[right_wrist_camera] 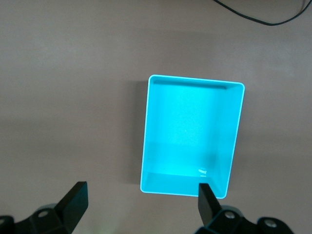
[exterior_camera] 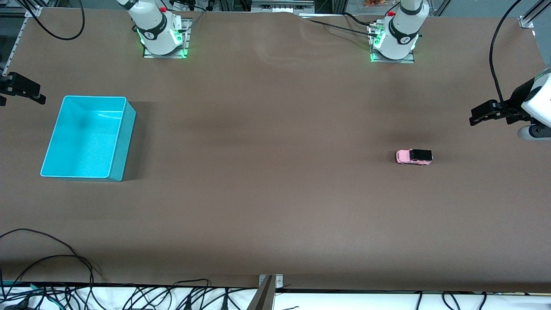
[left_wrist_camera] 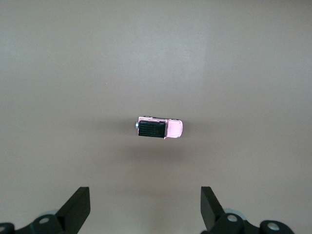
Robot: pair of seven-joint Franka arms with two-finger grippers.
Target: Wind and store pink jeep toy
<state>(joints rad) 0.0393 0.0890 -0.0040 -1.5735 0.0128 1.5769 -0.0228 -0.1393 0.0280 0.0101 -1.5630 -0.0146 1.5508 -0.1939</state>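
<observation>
Hidden: both arms are cut off at the frame edges.
Left gripper (left_wrist_camera: 145, 209): raised above the pink jeep toy (exterior_camera: 413, 156), jaws wide.
Right gripper (right_wrist_camera: 141, 207): raised above the turquoise bin (exterior_camera: 87, 137), jaws wide.
Bench (exterior_camera: 267, 172): carries both.

I work in a robotics lab. My 2 arm bases (exterior_camera: 162, 32) are bolted to metal plates with green status lights, on a wide table (exterior_camera: 275, 206) under plain brown covering. Aluminium framing (exterior_camera: 267, 290) edges it, black cables (exterior_camera: 129, 297) tangle along the front edge, and camera mounts (exterior_camera: 21, 88) sit at the side.
</observation>
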